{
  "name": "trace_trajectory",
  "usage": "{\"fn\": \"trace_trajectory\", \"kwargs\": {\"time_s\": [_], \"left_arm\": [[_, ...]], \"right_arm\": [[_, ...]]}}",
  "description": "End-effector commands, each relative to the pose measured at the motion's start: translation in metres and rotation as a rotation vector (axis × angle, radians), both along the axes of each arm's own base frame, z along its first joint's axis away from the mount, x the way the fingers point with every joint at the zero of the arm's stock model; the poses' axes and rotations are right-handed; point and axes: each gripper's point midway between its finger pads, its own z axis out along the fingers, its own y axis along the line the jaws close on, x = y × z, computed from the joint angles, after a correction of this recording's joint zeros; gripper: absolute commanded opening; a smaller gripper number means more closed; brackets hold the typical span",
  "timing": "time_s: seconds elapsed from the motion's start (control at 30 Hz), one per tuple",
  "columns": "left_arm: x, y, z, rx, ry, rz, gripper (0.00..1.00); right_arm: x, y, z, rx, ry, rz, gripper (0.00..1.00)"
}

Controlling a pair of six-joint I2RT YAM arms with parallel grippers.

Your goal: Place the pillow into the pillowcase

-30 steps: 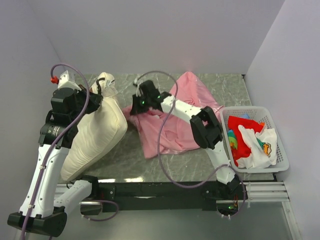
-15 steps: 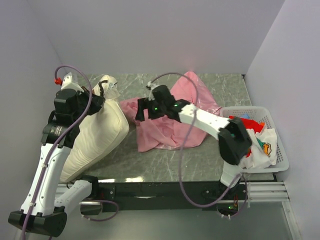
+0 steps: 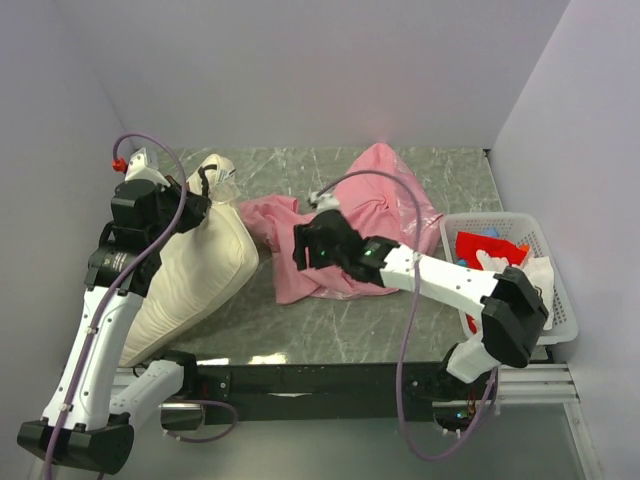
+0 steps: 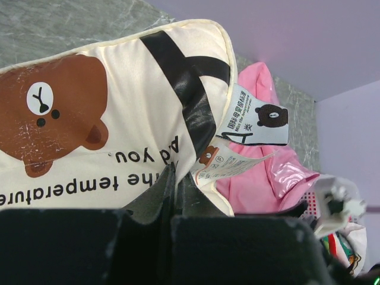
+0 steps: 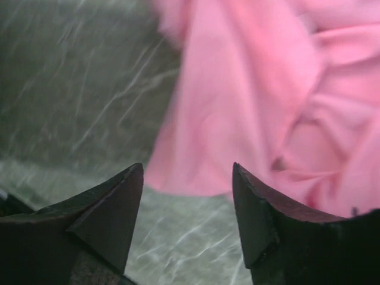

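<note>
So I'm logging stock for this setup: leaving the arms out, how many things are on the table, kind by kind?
pillow: 1
pillowcase: 1
basket: 1
cloths in the basket: 2 that can be told apart, a red cloth and a white cloth; the arm hides part of the basket
Total: 5

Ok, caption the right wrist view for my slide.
Right gripper open and empty above the marble table, the crumpled pink pillowcase lying just ahead.
</note>
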Motion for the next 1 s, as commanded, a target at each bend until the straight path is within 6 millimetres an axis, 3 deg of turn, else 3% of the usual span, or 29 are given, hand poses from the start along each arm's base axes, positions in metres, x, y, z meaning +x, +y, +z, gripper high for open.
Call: {"fn": "trace_trajectory", "kwargs": {"time_s": [0.0,0.07,0.17,0.27,0.43,0.57,0.67,0.7,0.77,0.8,0.93,0.97], "left_arm": [[-0.003,-0.002,0.038,-0.035,-0.133,-0.014,0.01],[-0.003,-0.001,0.037,-0.034,-0.130,-0.006,0.01],[-0.003,0.000,0.040,-0.032,-0.137,0.000,0.01],[-0.002,0.002,0.039,-0.026,-0.133,0.008,0.01],[-0.001,0.002,0.040,-0.028,-0.134,0.013,0.01],[0.001,0.003,0.039,-0.021,-0.133,0.019,0.01],[0.003,0.003,0.036,-0.017,-0.129,0.018,0.01],[0.003,0.003,0.036,-0.015,-0.127,0.018,0.01],[0.005,0.002,0.034,-0.015,-0.126,0.012,0.01],[0.006,0.000,0.032,-0.014,-0.121,0.002,0.01],[0.011,-0.002,0.028,-0.002,-0.105,-0.010,0.01],[0.013,-0.003,0.026,0.001,-0.098,-0.016,0.01]], "right_arm": [[-0.021,0.019,-0.002,-0.027,-0.040,0.011,0.66],[-0.040,0.034,-0.012,-0.021,-0.023,0.056,0.60],[-0.062,0.053,-0.036,-0.051,0.010,0.109,0.59],[-0.070,0.070,-0.056,-0.070,0.018,0.137,0.61],[-0.063,0.078,-0.098,-0.152,0.041,0.133,0.66],[-0.054,0.074,-0.114,-0.211,0.035,0.106,0.67],[-0.048,0.061,-0.109,-0.236,0.012,0.062,0.35],[-0.049,0.057,-0.102,-0.235,0.003,0.064,0.17],[-0.053,0.049,-0.096,-0.257,0.004,0.069,0.04],[-0.058,0.046,-0.084,-0.241,-0.004,0.083,0.00],[-0.099,0.041,-0.063,-0.215,0.023,0.196,0.00],[-0.119,0.046,-0.061,-0.208,0.026,0.248,0.00]]}}
